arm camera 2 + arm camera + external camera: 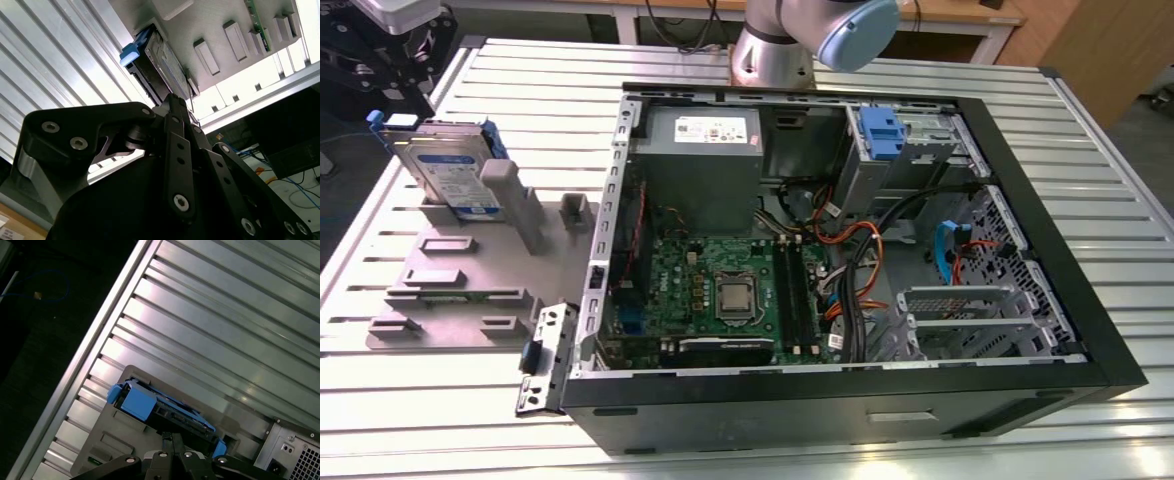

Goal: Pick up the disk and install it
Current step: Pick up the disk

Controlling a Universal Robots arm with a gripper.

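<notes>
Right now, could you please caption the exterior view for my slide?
Disk standing on edge in a grey fixture on the slatted table, beside an open computer case.

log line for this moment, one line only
disk: upright in grey fixture, outside pc case | claw: at disk's top edge | installed: no

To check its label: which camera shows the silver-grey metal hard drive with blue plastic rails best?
The exterior view: the silver-grey metal hard drive stands in the grey fixture, labelled face showing. Both wrist views show it edge-on, with blue rails.
</notes>
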